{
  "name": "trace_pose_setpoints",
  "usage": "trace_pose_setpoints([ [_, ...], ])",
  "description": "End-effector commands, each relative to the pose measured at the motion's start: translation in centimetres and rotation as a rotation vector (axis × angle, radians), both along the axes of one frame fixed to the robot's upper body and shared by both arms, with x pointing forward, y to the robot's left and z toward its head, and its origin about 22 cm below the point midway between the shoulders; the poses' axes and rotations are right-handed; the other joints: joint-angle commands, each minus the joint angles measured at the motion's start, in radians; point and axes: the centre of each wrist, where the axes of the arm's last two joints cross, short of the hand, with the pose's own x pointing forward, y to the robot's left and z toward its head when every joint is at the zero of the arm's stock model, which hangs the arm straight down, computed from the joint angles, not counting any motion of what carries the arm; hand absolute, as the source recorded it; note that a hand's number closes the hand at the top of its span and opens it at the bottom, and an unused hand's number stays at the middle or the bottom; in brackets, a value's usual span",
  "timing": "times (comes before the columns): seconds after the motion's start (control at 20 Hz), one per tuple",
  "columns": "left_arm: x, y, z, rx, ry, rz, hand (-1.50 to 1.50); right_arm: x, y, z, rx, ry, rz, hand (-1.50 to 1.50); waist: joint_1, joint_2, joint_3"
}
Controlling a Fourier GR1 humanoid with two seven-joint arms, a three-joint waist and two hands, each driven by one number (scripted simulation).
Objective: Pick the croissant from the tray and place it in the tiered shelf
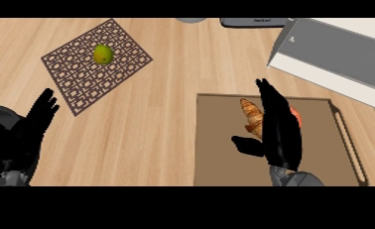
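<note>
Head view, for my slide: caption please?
Open right hand over the croissant on the tray; left hand rests open.

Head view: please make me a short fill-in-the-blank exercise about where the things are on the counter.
1. The croissant lies on the brown ____.
2. The green fruit sits on the patterned ____.
3. The right hand is over the tray, its fingers ____.
4. The left hand rests at the view's ____ edge.

Missing words: tray; mat; straight; left

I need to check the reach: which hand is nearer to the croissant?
Right. The right hand is over the tray, fingers straight, just beside the croissant. The left hand rests open far off at the view's left edge.
</note>
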Motion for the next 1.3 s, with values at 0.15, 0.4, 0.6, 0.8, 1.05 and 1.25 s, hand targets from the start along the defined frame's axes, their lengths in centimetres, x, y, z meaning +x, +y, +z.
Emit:
trace_pose_setpoints([
  [0.15, 0.5, 0.9, 0.3, -0.002, 0.022, 0.003, 0.0, -1.4, 2.8, 1.8, -0.332, 0.378, 0.011, -1.5, 0.015, 0.008, -0.003],
  [0.4, -0.3, -1.1, -0.6, -0.018, 0.014, -0.027, 0.0, 2.7, 3.2, 6.8, -0.457, 0.501, -0.005, -1.5, 0.039, 0.014, 0.002],
  [0.6, 0.8, -0.5, 0.1, -0.013, 0.019, -0.011, 0.0, 1.5, 3.7, 5.8, -0.518, 0.566, -0.005, -1.5, 0.022, 0.013, 0.003],
  [0.8, 0.1, -2.0, -1.2, -0.005, 0.017, -0.01, 0.0, 3.2, 2.8, 6.5, -0.515, 0.583, -0.012, -1.5, 0.024, 0.013, 0.003],
  [1.05, -0.5, 1.3, -1.3, -0.002, 0.011, -0.005, 0.0, 2.8, 1.6, 4.1, -0.525, 0.615, -0.012, -1.5, 0.024, 0.013, 0.003],
  [1.25, 1.9, 0.6, 1.0, -0.014, 0.016, -0.015, 0.0, 4.6, -1.1, 4.1, -0.537, 0.595, -0.023, -1.5, 0.021, 0.014, 0.004],
])
